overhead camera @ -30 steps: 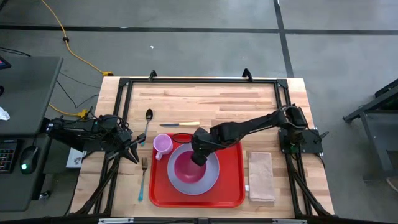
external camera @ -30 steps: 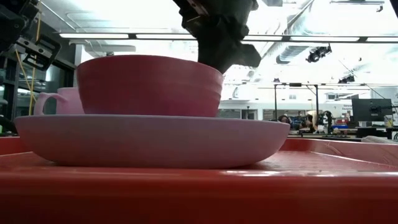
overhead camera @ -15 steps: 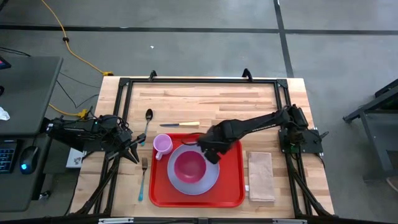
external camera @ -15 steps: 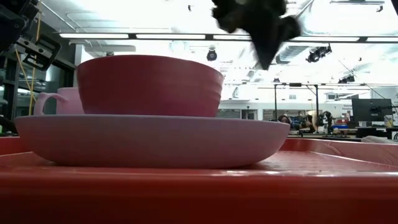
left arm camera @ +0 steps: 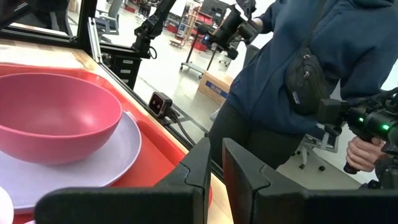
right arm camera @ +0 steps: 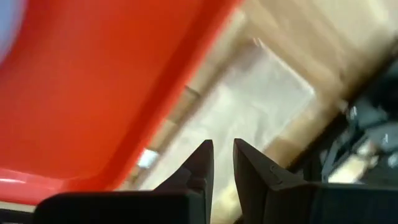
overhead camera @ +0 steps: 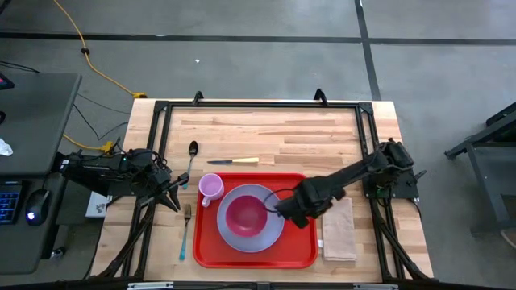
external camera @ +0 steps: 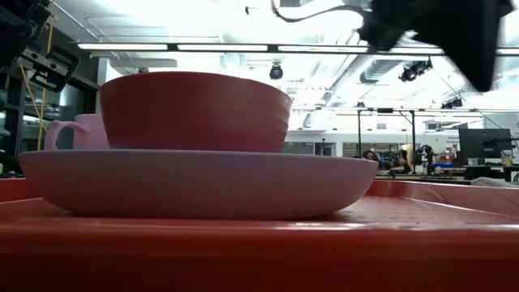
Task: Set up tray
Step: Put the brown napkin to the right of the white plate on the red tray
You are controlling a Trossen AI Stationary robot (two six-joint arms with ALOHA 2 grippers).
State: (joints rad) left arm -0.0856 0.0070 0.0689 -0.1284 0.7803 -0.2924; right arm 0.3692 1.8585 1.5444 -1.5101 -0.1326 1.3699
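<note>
The red tray point(overhead camera: 298, 246) lies in the middle of the table near its front edge. On it rests a lavender plate point(overhead camera: 271, 234) with a pink bowl point(overhead camera: 245, 214) sitting in it, and a lilac cup point(overhead camera: 210, 188) stands at the tray's far left corner. My right gripper point(overhead camera: 300, 213) hovers slightly open over the tray's right part, pointing steeply down, with the tray's right rim point(right arm camera: 155, 124) and the tan napkin point(right arm camera: 249, 106) below it. It holds nothing. My left gripper point(overhead camera: 176, 197) waits slightly open and level at the table's left edge.
The napkin point(overhead camera: 339, 234) lies on the wood just right of the tray. A spoon point(overhead camera: 192, 157) and a knife point(overhead camera: 234, 161) lie beyond the tray, and a fork point(overhead camera: 186, 229) lies to its left. A person point(left arm camera: 298, 81) stands at the table's front side.
My right gripper has left the bowl's far rim and swung toward the table's right edge, across the tray's right part. It has rolled and tipped to point steeply down. The bowl stays in the plate, unmoved.
</note>
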